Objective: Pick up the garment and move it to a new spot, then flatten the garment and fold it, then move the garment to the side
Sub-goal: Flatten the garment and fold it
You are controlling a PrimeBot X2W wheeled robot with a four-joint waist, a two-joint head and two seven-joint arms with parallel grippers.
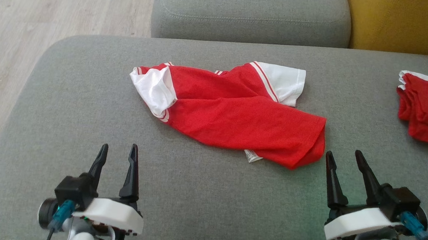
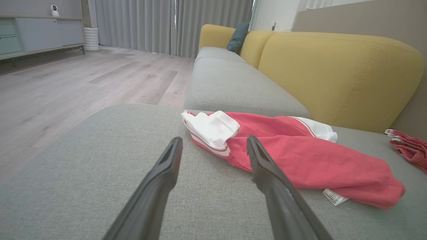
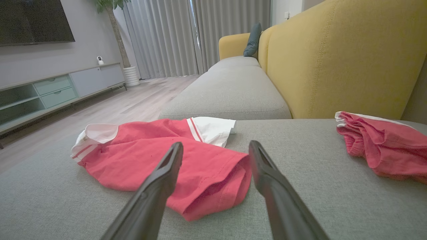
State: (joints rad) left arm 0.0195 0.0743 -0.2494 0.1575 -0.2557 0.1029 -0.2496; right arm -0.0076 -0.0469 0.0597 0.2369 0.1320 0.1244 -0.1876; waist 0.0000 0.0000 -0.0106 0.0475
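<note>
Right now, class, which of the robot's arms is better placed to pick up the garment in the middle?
Probably right. The right tool, open, sits beside the near red corner of the garment; the left tool, also open, has bare cushion between it and the cloth.

You are looking into a living room with a grey-and-yellow sofa on pale wood flooring.
You are seeing a broad grey upholstered seat spreading out in front, a second grey seat cushion lying just beyond it, and mustard-yellow backrests rising along one side, with a dark teal cushion leaning at the far end. The wood-plank floor is running back to grey floor-length curtains. A low cabinet with pale green drawers is standing against the grey wall, carrying a small white camera, with a dark screen hanging above and a white planter standing beside it.
</note>
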